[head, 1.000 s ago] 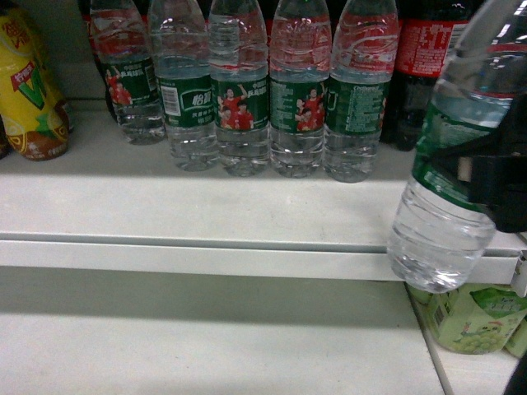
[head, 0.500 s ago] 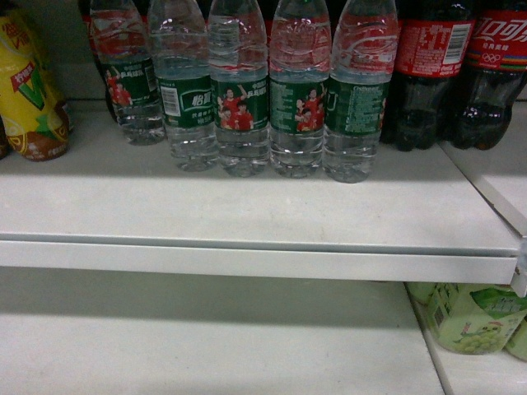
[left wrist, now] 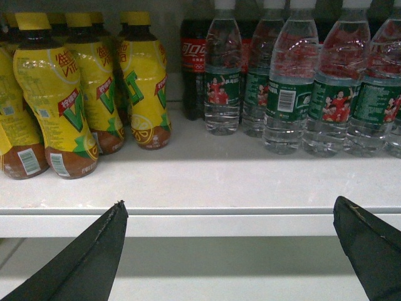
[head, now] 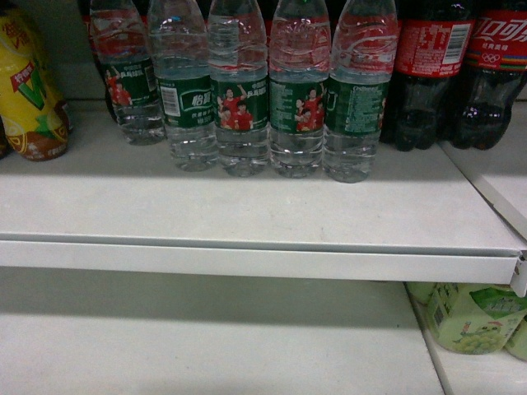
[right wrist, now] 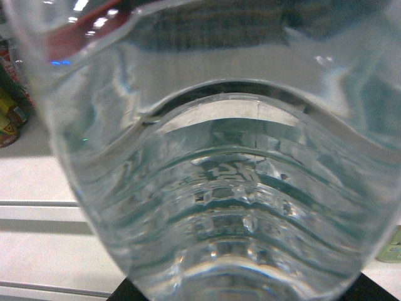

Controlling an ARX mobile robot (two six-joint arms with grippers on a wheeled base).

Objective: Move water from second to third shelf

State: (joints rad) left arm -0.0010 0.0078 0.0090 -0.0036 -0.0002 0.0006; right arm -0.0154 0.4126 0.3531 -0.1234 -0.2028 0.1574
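Observation:
One water bottle (right wrist: pixel 213 188), clear and ribbed, fills the right wrist view. My right gripper (right wrist: pixel 244 293) is shut on it, and only the dark finger corners show at the bottom edge. The head view shows neither this bottle nor the right gripper. Several more water bottles (head: pixel 239 90) with dark green labels stand in a row at the back of the upper white shelf (head: pixel 247 214); the same row of bottles (left wrist: pixel 285 88) appears in the left wrist view. My left gripper (left wrist: pixel 230 202) is open and empty, level with that shelf's front edge (left wrist: pixel 219 219).
Dark cola bottles (head: pixel 428 74) stand right of the water row, and yellow drink bottles (head: pixel 29 90) at the left. A lower white shelf (head: pixel 206 346) carries light green packs (head: pixel 469 317) at its right. A shelf bracket (head: pixel 519 276) juts out at the right edge.
A second ago the held water bottle and my right gripper hung at the right of the head view. They have left that view, uncovering the cola bottles. The shelf row is unmoved.

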